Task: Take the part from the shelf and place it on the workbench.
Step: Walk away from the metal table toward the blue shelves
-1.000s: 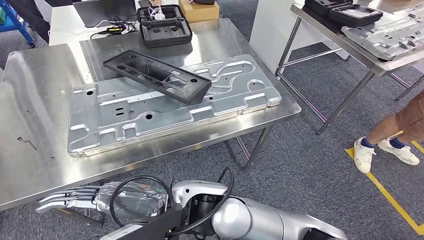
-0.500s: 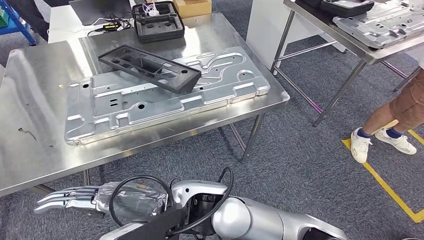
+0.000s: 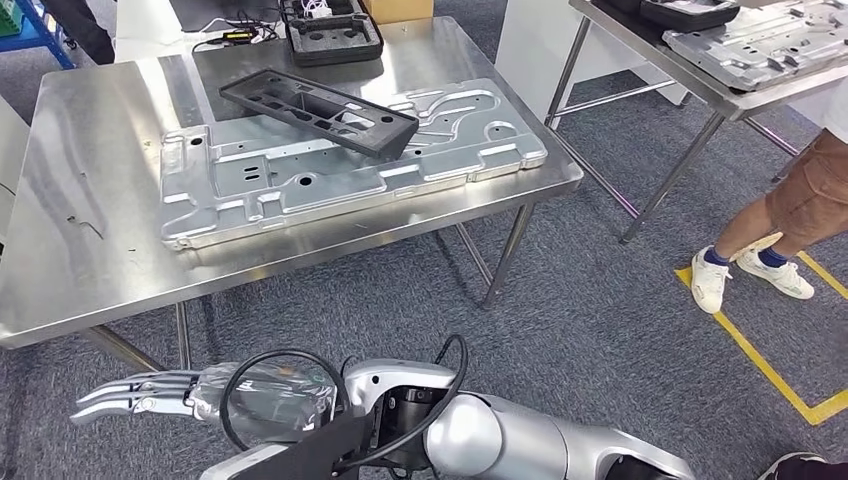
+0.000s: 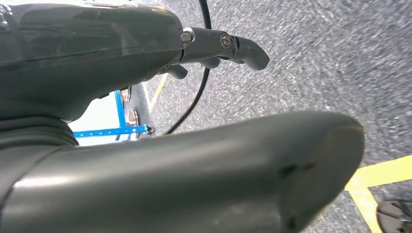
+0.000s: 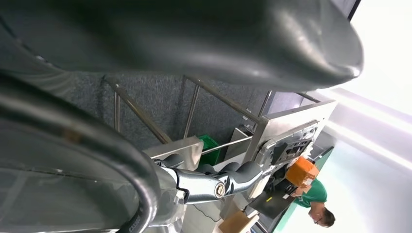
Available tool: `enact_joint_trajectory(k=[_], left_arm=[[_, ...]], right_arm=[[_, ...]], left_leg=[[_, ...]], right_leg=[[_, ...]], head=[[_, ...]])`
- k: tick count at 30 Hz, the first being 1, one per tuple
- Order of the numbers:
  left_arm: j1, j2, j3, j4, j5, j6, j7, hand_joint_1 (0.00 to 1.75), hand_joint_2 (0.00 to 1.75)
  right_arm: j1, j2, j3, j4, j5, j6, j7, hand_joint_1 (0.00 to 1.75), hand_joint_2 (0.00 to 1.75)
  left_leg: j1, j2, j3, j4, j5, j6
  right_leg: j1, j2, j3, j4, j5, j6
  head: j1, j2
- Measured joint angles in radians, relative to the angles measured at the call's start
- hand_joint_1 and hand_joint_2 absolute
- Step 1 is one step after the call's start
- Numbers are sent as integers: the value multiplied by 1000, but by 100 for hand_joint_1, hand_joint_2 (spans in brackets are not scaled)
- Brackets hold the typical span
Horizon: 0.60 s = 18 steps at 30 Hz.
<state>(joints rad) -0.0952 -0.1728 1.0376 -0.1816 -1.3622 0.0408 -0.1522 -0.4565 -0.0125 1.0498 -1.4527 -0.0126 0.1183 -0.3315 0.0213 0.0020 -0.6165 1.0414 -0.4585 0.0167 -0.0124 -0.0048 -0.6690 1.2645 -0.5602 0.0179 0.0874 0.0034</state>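
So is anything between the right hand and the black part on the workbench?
Nothing upright. The right hand hangs empty, low by the near edge of the workbench; between it and the black part lie bare tabletop and the silver panel that the part rests on.

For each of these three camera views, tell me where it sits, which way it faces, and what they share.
Head view: high on the body, looking down at the steel workbench; right hand and silver arm below.
Left wrist view: behind the left hand, facing grey carpet.
Right wrist view: behind the right hand, facing table legs.
Shared: head and right wrist views show the right hand.
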Motion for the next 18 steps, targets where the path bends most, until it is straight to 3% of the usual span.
enact_joint_trajectory(k=[1, 3, 5, 7, 8, 10, 12, 13, 14, 16, 18], left_arm=[[0, 0, 0, 0, 0, 0, 0, 0, 0], [-1, -1, 0, 0, 1, 0, 0, 0, 0], [-1, -2, 0, 0, 1, 0, 0, 0, 0], [-1, -2, 0, 0, 1, 0, 0, 0, 0], [-1, -2, 0, 0, 2, 0, 0, 0, 0], [-1, -2, 0, 0, 3, 0, 0, 0, 0], [0, -2, 0, 0, 4, 0, 0, 0, 0], [0, -2, 0, 0, 4, 0, 0, 0, 0], [0, -1, 0, 0, 4, 0, 0, 0, 0], [0, -1, 0, 0, 4, 0, 0, 0, 0], [-2, -1, 0, 0, 5, 0, 0, 0, 0]], right_arm=[[-1, 0, 0, 0, 0, 0, 0, 0, 0], [-4, 1, -1, -1, 0, 0, 0, 0, 0], [-6, 1, -1, -1, 0, -1, -1, 0, 0], [-7, 2, -1, -2, 0, -1, -1, 0, 0], [-7, 2, -1, -2, 0, -1, -1, 0, 0], [-6, 2, -1, -2, 0, -1, -1, 0, 0], [-5, 2, 0, -2, 0, -1, -1, 0, 0], [-4, 2, 0, -2, 0, -1, -1, 0, 0], [-4, 2, 0, -2, 0, -1, -1, 0, 0], [-3, 2, 0, -2, 0, -1, -1, 0, 0], [-3, 2, 0, -2, 0, -1, -1, 0, 0]], left_leg=[[-2, -1, -8, 0, 8, -1], [-4, -2, -20, -1, 23, -8], [-3, -1, -24, -5, 38, -20], [0, -1, -27, -8, 46, -31], [0, -1, -33, 2, 32, -35], [1, -1, -58, 81, -48, -39], [2, -1, -89, 211, -132, -42], [3, -1, -93, 258, -145, -44], [6, -1, -82, 271, -135, -46], [13, -1, -8, 188, -82, -52], [15, -2, 80, 54, -70, -55]], right_leg=[[3, 0, 51, -66, 25, -6], [12, 1, 147, -207, 36, -20], [21, 1, 181, -270, 28, -26], [19, 0, 172, -281, 45, -28], [15, -1, 165, -286, 55, -34], [9, -3, 147, -292, 77, -48], [11, -3, 122, -291, 96, -56], [12, -3, 110, -290, 105, -55], [11, -3, 97, -288, 114, -53], [8, -3, 71, -277, 126, -46], [9, -3, 47, -257, 133, -36]], head=[[0, 0], [0, 0], [0, 0], [0, 0], [-1, 0], [-2, 0], [-3, 0], [-3, 0], [-3, 0], [-3, 0], [-3, 0]])
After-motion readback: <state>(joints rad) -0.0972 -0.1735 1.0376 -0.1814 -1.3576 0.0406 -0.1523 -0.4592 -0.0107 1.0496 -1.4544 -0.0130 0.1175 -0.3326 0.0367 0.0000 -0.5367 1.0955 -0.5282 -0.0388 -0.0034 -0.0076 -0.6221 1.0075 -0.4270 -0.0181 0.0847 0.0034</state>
